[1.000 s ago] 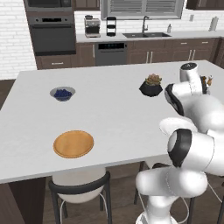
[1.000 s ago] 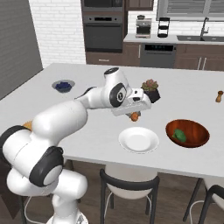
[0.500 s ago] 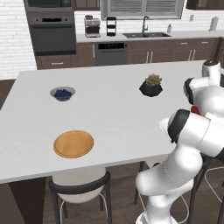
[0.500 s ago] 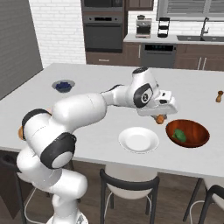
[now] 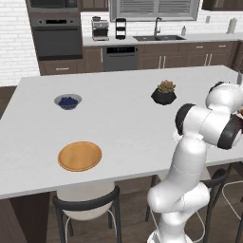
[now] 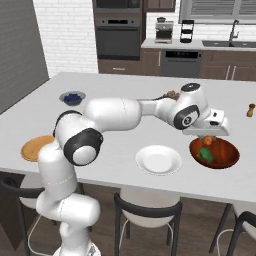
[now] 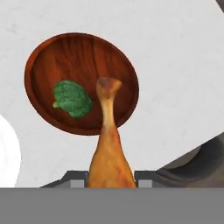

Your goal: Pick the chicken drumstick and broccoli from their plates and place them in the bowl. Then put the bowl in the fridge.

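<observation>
The desk (image 6: 120,125) carries every item; the bowl (image 6: 215,152) serves as the landmark. Beside the bowl, toward the robot base, sits the empty white plate (image 6: 159,159); the empty wooden plate (image 6: 34,147) lies far beyond that, at the opposite end of the desk. The broccoli (image 7: 71,98) already rests inside the bowl.

The pincer (image 6: 207,136) hangs directly above the bowl's near rim, clamped on the thick end of the chicken drumstick (image 7: 108,144). The drumstick's long axis lies roughly level, bone end over the bowl interior. Release should drop it beside the broccoli.
</observation>
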